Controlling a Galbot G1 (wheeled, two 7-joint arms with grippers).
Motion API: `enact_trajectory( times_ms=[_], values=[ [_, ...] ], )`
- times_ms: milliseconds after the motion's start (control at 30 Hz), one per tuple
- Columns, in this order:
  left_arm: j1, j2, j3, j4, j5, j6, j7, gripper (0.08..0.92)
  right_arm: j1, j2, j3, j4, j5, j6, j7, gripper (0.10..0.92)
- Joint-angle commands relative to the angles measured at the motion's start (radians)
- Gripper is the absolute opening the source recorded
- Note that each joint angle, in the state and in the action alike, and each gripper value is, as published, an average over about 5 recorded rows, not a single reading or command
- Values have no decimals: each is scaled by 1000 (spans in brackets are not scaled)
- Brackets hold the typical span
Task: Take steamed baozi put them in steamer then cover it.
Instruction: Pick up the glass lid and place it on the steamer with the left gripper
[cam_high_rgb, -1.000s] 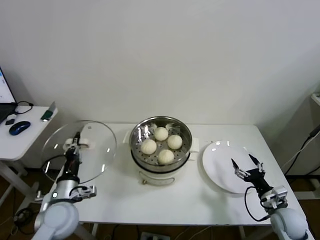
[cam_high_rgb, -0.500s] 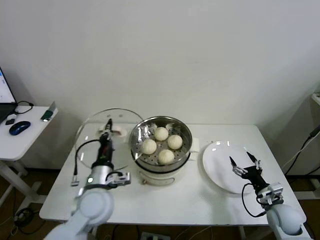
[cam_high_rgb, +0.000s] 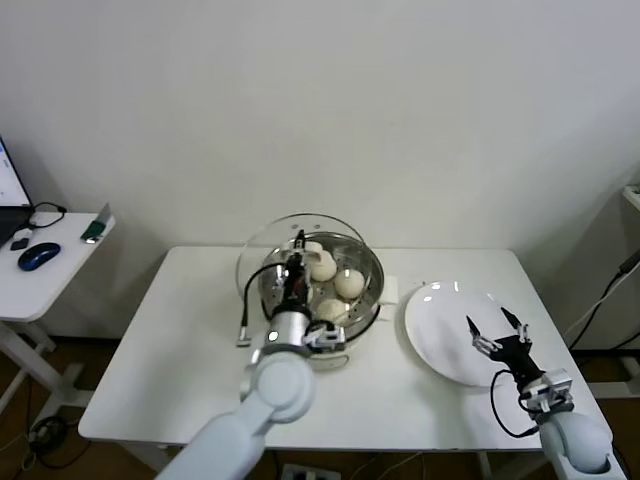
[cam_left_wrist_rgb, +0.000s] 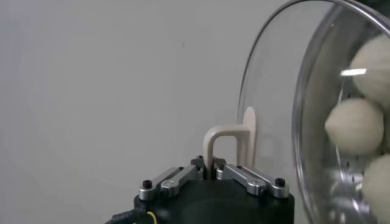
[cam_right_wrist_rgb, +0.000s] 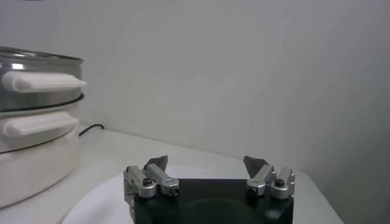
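The steamer (cam_high_rgb: 374, 276) stands mid-table with several baozi (cam_high_rgb: 348, 284) on its perforated tray. My left gripper (cam_high_rgb: 296, 266) is shut on the cream handle (cam_left_wrist_rgb: 226, 137) of the clear glass cover (cam_high_rgb: 262, 244), which hangs tilted just above the pot's left half. In the left wrist view the cover (cam_left_wrist_rgb: 274, 91) fills one side, baozi (cam_left_wrist_rgb: 353, 125) show through the glass, and the left gripper (cam_left_wrist_rgb: 211, 173) pinches the handle's foot. My right gripper (cam_high_rgb: 497, 331) rests open and empty over the white plate (cam_high_rgb: 436, 318); the right gripper (cam_right_wrist_rgb: 207, 165) faces the back wall.
The white table (cam_high_rgb: 185, 340) carries only the pot and the plate (cam_right_wrist_rgb: 100, 198). A side desk at the far left holds a blue mouse (cam_high_rgb: 38, 255) and a laptop edge. A white wall stands close behind.
My left arm has swung the cover rightward from above the table's left side to over the steamer. The right gripper has barely moved.
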Motion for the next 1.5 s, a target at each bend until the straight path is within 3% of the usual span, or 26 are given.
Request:
enact_trajectory(
  times_ms=[33,567,1500],
  values=[
    [-74,-190,76,189,49,48,38,151,-4,3,17,-17,-5,9,-8,823],
    [-91,-134,1,253,40,48,64,151,-5,7,24,-31,-11,19,-24,823],
    [-85,-127,25,243,-10,48,49,151,1,8,27,-33,-21,20,-32,823]
  ],
)
